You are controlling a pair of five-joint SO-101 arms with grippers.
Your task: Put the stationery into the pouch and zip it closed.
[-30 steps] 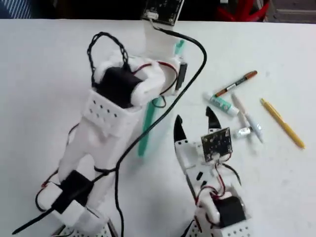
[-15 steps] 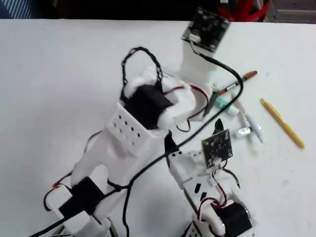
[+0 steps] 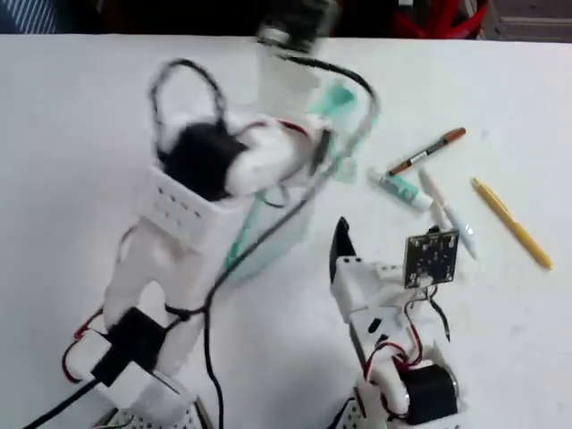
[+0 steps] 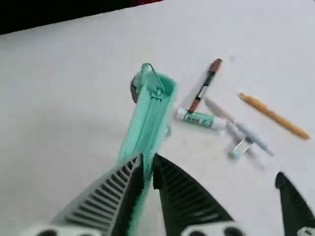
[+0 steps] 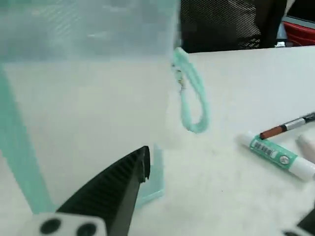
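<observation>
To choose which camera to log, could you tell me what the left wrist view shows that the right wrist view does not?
Left wrist view, not the right: the yellow pen and the left gripper shut on the teal pouch. Right wrist view, not the left: a black mesh chair. Both: that pouch, the glue stick and the brown-capped marker.

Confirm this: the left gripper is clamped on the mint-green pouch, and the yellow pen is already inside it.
Not quite. The left gripper is clamped on the pouch, but the yellow pen lies out on the table, apart from the pouch, as the high view shows.
</observation>
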